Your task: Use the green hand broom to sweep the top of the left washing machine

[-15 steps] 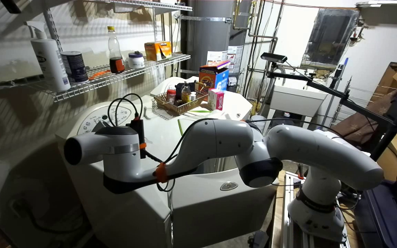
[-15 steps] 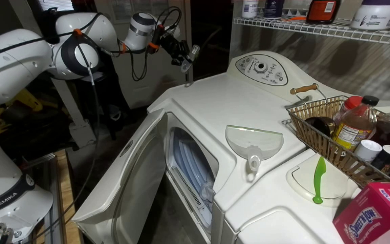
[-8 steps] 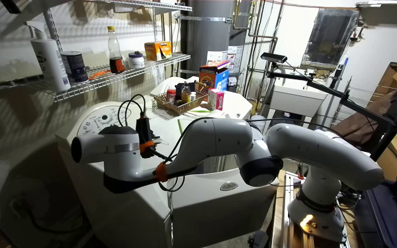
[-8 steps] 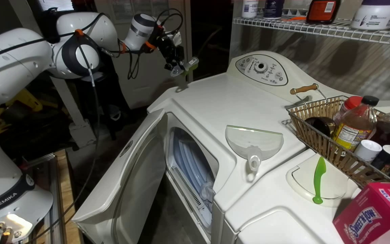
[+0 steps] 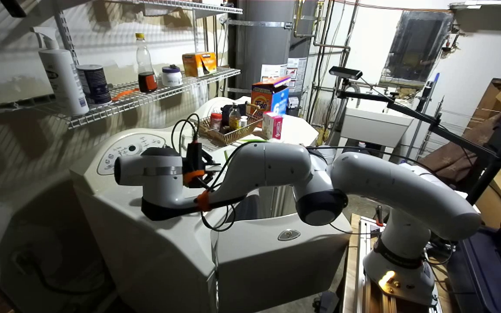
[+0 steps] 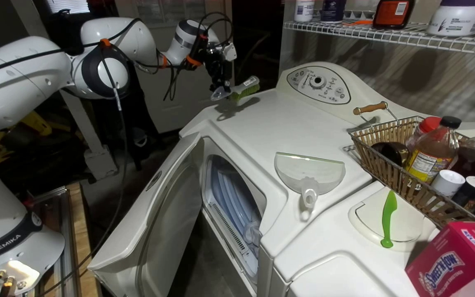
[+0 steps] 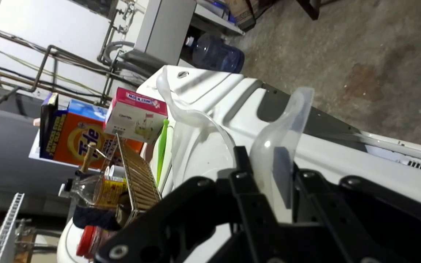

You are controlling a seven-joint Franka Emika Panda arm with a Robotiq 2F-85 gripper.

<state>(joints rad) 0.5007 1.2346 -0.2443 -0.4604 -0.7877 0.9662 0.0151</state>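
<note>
Hand (image 7: 268, 168), one, black, two-fingered: pinching the clear handle of our green hand broom (image 6: 241, 87), a finger to each side of it in the wrist view. Broom, one: pale body, green bristles (image 6: 249, 91) turned downward, poised above the left washing machine (image 6: 278, 119) toward the end away from the dustpan (image 6: 309, 173), its shadow on the surface below; we judge it slightly raised, though whether any bristle touches we cannot tell. Left washing machine, one: white, broad flat top, control panel (image 6: 319, 84) along the back, front door (image 6: 167, 214) standing wide. Dustpan, one: clear, green-lipped, lying on that top, well apart from the broom. Step in hand, by our reckoning: broom secured, sweep being lined up, no stroke we can confirm. Next move, as we see it, calls for lowering until the bristles bear evenly, then a level stroke along the top toward the dustpan, the pinch firm enough that the handle does not twist, ending short of the pan. Beyond: second white machine (image 6: 332, 241), carrying a green utensil (image 6: 387, 216) and a pink Sweet'N Low box (image 6: 443, 264); slatted basket (image 6: 386, 171) of bottles (image 6: 429, 156), near the join of the two machines. Farthest: wire shelf (image 6: 386, 38), one, mounted above, with a white spray bottle (image 5: 61, 80) on it in an exterior view.
</note>
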